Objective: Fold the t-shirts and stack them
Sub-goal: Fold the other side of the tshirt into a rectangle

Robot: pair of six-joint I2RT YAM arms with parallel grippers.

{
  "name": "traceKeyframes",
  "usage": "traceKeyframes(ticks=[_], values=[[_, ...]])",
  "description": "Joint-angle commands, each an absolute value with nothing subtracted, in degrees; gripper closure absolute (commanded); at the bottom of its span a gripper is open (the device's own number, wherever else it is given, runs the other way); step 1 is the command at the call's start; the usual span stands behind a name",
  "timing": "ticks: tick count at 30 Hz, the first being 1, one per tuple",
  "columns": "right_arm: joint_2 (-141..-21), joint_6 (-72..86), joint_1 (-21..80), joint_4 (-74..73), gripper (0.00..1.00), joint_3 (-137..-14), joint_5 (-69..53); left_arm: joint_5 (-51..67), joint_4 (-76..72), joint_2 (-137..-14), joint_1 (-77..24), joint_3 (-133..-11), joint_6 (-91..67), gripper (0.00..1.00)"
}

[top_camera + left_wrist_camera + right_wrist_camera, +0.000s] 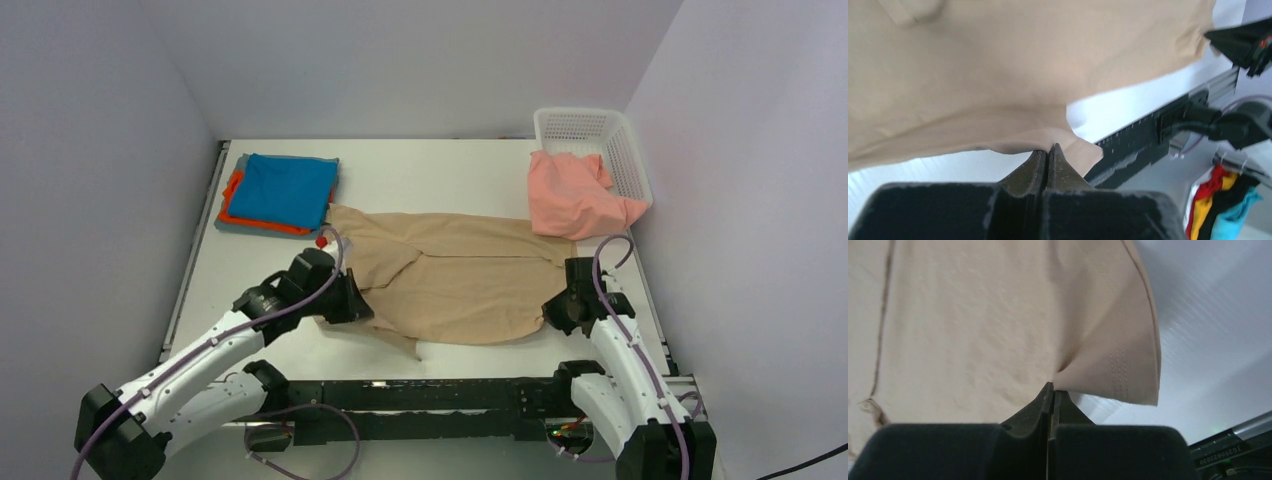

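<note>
Currently fold step on the tan tee (pixel 460 275), spread at bench (pixel 440 165) centre: left gripper (pixel 1048 150) pinches its 7 o'clock corner, right gripper (pixel 1053 390) its 5 o'clock corner; next, lift both together toward 12 o'clock, evenly.

White-shelled arms (pixel 170 385), black joints (pixel 265 300), purple cables (pixel 597 268), black left hand (pixel 1048 149) and right hand (pixel 1052 389)
</note>
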State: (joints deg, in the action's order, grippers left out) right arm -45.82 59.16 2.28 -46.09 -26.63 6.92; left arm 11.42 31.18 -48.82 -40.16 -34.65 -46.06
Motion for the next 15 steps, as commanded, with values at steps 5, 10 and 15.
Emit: traceKeyframes(ticks=[5,10,15], values=[[-52.48,55.35,2.10,-38.19,0.99,-34.22,6.64,7.42,23.53,-54.81,-30.47,-42.95,-38.06,1.00],[-56.40,54.39,2.05,-35.81,0.99,-37.34,7.99,6.17,19.70,-57.96,-26.98,-45.31,-35.44,1.00],[-60.31,53.19,2.05,-34.62,0.98,-40.18,9.11,6.27,16.18,-61.34,-23.90,-47.17,-32.54,1.00]])
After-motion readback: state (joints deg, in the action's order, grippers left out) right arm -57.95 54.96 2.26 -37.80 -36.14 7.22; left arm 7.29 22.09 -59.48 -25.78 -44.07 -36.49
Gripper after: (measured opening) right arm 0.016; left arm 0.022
